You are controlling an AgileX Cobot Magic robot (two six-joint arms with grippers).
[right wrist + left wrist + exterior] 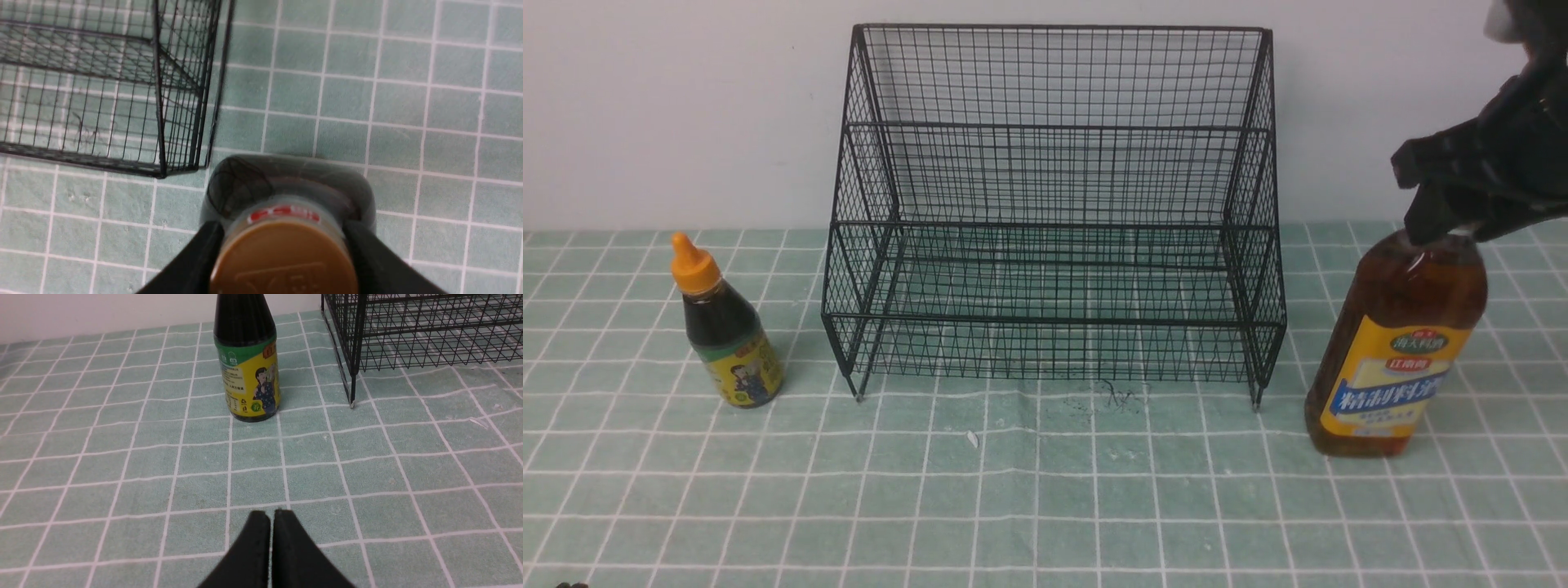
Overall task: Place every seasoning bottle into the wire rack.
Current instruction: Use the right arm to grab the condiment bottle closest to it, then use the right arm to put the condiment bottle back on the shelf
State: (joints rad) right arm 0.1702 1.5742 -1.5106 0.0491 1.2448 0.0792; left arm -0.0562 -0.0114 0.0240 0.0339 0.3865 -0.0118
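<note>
Viewing green checked cloth (1045,506) and white wall (686,106), we see right gripper (282,227) clamping tall amber-liquid bottle (1392,359), left gripper (271,516) closed.

Tall amber bottle (1392,351): blue band on yellow label reads 精制料酒; red and green badges above illegible. Small dark-sauce bottle (249,375): label print too small to read
</note>
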